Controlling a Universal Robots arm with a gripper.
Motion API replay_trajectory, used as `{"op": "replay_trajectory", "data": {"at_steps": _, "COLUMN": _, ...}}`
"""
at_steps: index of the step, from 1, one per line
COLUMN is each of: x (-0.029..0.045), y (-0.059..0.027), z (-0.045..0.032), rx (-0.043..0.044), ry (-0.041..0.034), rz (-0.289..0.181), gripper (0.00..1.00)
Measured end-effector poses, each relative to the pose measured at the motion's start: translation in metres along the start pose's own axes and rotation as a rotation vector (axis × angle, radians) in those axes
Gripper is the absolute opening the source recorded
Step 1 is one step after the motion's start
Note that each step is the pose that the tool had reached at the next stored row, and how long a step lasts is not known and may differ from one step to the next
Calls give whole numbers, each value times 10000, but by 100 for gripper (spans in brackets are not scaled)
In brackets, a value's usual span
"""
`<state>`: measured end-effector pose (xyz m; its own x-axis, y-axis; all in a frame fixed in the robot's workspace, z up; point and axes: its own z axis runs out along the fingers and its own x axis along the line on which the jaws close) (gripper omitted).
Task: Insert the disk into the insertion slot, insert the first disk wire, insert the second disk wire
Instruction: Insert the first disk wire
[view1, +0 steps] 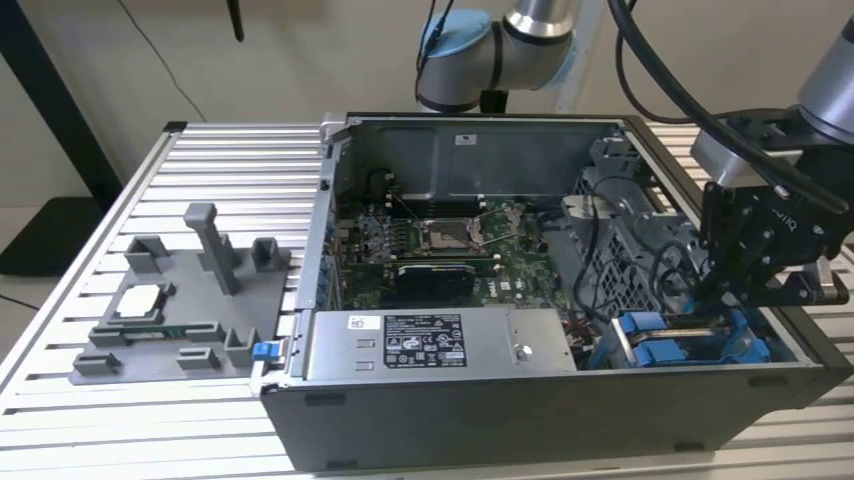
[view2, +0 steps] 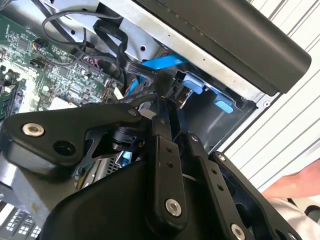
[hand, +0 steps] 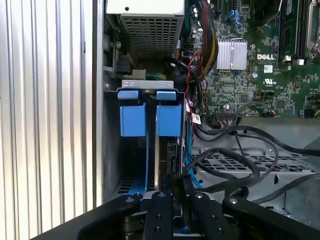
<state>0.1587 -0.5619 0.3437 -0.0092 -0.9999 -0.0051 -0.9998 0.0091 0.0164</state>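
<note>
- At the grey perforated-metal drive cage (hand: 147, 84), the black two-finger gripper (hand: 173, 182) is drawn closed, apparently pinching a small black cable plug (view2: 166, 85).
- Inside that cage's insertion slot (view1: 687, 335) stands the silver-grey disk (hand: 169, 120) in its blue carrier.
- Plug: judged light, rigid, brittle; grip its body, never the springy cable.

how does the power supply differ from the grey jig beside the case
The power supply sits inside the case; the jig lies outside on the slatted table. The power supply is a plain labelled box; the jig has upright posts. Both are grey.
</note>
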Motion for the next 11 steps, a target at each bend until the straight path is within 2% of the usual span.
{"op": "replay_trajectory", "data": {"at_steps": 11, "x": -5, "y": -17, "z": 25, "rx": 0, "ry": -8, "rz": -5, "gripper": 0}}
